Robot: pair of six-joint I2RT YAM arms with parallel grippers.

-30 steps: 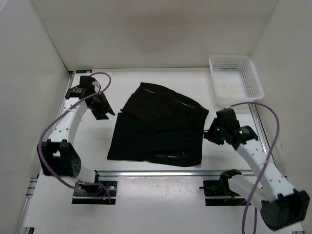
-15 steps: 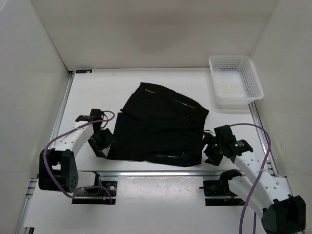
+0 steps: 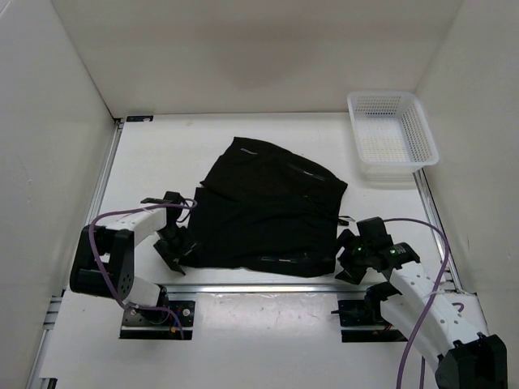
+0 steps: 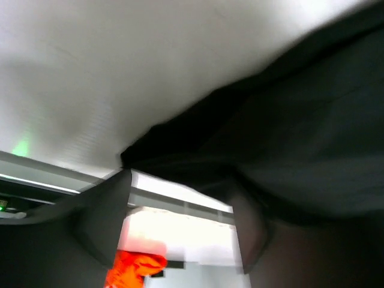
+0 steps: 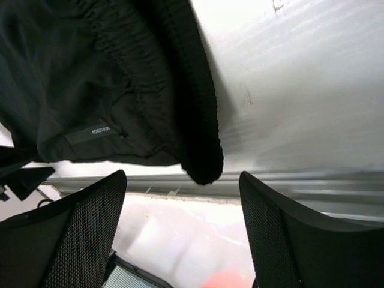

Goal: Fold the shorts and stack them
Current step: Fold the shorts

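Note:
The black shorts [image 3: 263,211] lie spread on the white table, wider than the basket. My left gripper [image 3: 177,247] is low at their near left corner, open, with the corner [image 4: 180,150] just ahead of its fingers. My right gripper [image 3: 347,261] is low at their near right corner, open. In the right wrist view the waistband corner [image 5: 201,162] hangs between and just beyond the two spread fingers [image 5: 78,234], not pinched.
A white mesh basket [image 3: 392,136] stands at the far right. A metal rail [image 3: 259,288] runs along the near table edge just behind both grippers. White walls close in the left, right and back.
Both arms have swung down and inward. The left gripper moved from the far left to the shorts' near left corner. The right gripper moved nearer to the near right corner.

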